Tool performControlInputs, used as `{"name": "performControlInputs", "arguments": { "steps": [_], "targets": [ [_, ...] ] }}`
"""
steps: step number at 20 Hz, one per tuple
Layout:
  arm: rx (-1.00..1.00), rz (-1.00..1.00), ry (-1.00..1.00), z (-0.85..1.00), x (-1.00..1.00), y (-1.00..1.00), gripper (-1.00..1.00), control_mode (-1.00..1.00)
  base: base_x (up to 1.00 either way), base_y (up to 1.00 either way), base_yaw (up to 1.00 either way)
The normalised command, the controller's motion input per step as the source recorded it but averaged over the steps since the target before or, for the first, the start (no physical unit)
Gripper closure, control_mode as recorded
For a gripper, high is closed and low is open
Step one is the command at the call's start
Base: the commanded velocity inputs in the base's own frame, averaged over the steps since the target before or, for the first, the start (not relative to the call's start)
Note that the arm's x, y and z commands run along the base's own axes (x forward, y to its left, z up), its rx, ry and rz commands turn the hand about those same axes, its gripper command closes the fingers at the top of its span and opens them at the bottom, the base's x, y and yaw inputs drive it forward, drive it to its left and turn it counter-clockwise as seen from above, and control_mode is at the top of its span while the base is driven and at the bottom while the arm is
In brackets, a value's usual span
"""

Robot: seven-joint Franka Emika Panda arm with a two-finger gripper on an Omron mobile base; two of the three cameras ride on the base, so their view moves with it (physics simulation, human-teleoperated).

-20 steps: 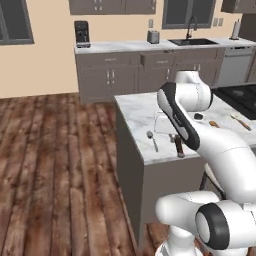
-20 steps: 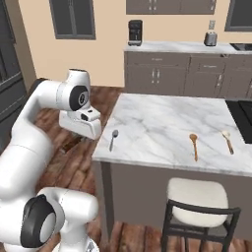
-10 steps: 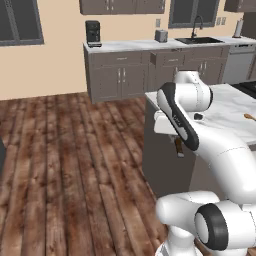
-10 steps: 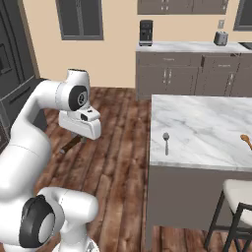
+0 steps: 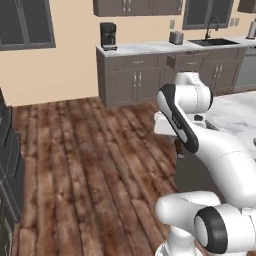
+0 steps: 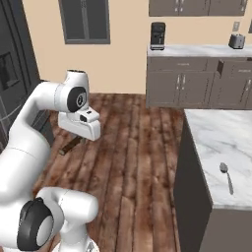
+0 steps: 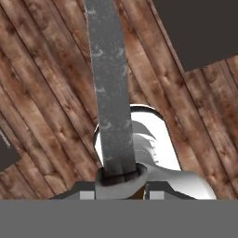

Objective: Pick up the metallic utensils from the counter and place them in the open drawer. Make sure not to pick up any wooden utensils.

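Observation:
My gripper point(image 7: 122, 186) is shut on the knife point(image 7: 109, 83), whose grey blade runs up the hand view over the wooden floor. In the right base view the gripper point(image 6: 78, 139) hangs over the floor, left of the counter point(image 6: 216, 133), with the knife point(image 6: 70, 145) jutting out to its lower left. The silver-grey spoon point(image 6: 226, 174) lies on the marble counter near its front edge. From the left base view the gripper point(image 5: 177, 148) sits low beside the counter point(image 5: 235, 112). A drawer point(image 5: 173, 61) point(image 6: 220, 67) stands open in the far cabinets.
Wooden floor point(image 5: 90, 160) spreads to the left. On the far worktop stand a coffee maker point(image 5: 108, 35) point(image 6: 157, 35) and a toaster point(image 5: 175, 37) point(image 6: 236, 41), with a sink tap point(image 5: 212, 27) further right. A black fridge point(image 6: 12, 74) is at the left.
Both base views have shifted: the island has slid to the right and more floor shows, so the base has moved. The gripper keeps the knife in the same pose.

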Motion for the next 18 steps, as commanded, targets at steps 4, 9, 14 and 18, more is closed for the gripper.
{"name": "performControlInputs", "arguments": {
  "steps": [4, 9, 14, 18],
  "targets": [
    [0.0, 0.0, 0.0, 0.0, 0.0, 0.0, 1.0, 1.0, 1.0, 0.46, -0.04],
    [0.0, 0.0, 0.0, 0.0, 0.0, 0.0, 1.0, 1.0, 1.0, 0.34, -0.1],
    [0.0, 0.0, 0.0, 0.0, 0.0, 0.0, 1.0, 1.0, 1.0, 0.16, -0.1],
    [0.0, 0.0, 0.0, 0.0, 0.0, 0.0, 1.0, 1.0, 1.0, 0.46, -0.16]
  ]
}}
